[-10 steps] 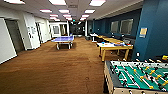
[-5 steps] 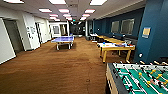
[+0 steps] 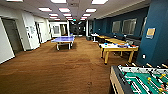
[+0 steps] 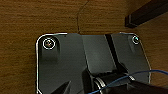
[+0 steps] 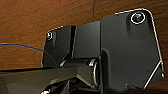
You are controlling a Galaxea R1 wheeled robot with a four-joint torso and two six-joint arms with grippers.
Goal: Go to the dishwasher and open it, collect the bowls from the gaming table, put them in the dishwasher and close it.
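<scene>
Rolling forward, the robot now has the foosball table (image 3: pixel 140 80) farther out of view at the lower right than a second ago, and the gaming table (image 3: pixel 117 48) with small coloured bowls (image 3: pixel 122 45) nearer ahead right. That suggests the collecting leg is under way. Whether either pincer is apart or together, I cannot tell.

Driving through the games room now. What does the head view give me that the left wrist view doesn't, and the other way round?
Head view alone: the room ahead. The gaming table, white top on yellow legs, stands to the right with small coloured things on it, too blurred to name. A blue ping-pong table sits farther back to the left, and the foosball table is close at the lower right. Left wrist view alone: a close look straight down, with a dark bar crossing one corner and a thin blue cable. Shared: the brown wood-grain floor.
</scene>
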